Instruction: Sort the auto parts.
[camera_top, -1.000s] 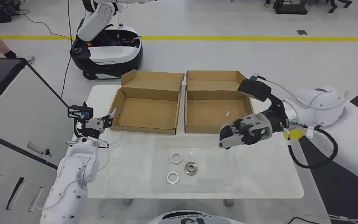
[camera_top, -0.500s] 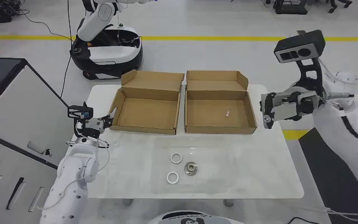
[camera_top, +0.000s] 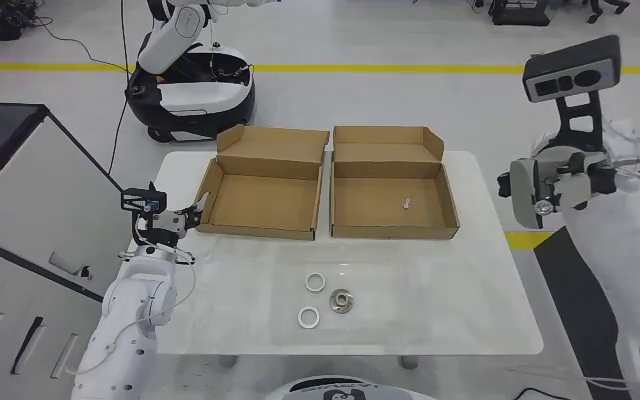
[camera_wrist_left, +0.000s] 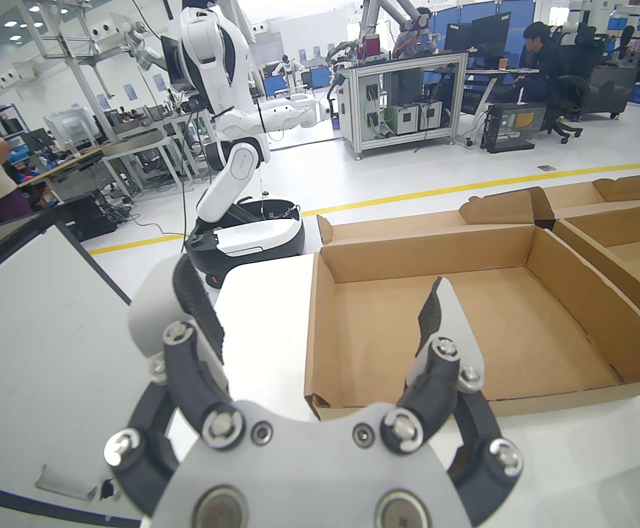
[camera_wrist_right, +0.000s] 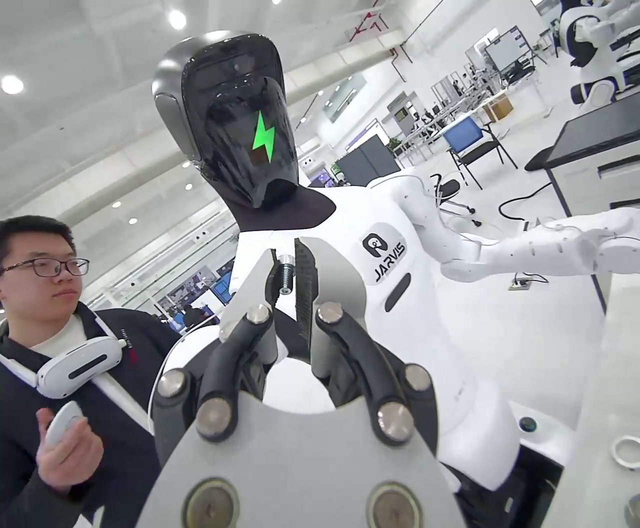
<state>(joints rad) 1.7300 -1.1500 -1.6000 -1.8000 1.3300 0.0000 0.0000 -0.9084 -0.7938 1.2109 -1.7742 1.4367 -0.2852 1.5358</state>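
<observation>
Two white rings (camera_top: 315, 282) (camera_top: 308, 318) and a metal hub (camera_top: 342, 299) lie on the white table (camera_top: 450, 300) in front of two open cardboard boxes. The left box (camera_top: 265, 190) holds nothing; the right box (camera_top: 390, 195) holds one small pale part (camera_top: 406, 202). My right gripper (camera_wrist_right: 285, 255) is shut on a small threaded metal bolt (camera_wrist_right: 286, 274). It hangs raised beyond the table's right edge, right gripper (camera_top: 535, 195), turned back toward the robot's torso. My left gripper (camera_wrist_left: 310, 285) stands open with nothing in it, by the left box's (camera_wrist_left: 450, 320) near-left corner, left gripper (camera_top: 190, 215).
A grey cabinet (camera_top: 40, 190) stands close to the table's left side. Another robot on a wheeled base (camera_top: 190, 95) is parked behind the boxes. A yellow floor line (camera_top: 400, 68) runs across the back. A ring (camera_wrist_right: 626, 451) shows on the table edge in the right wrist view.
My right arm has swung from above the table's middle, near the right box's front, up and out past the right edge. The left arm and the parts on the table have stayed put.
</observation>
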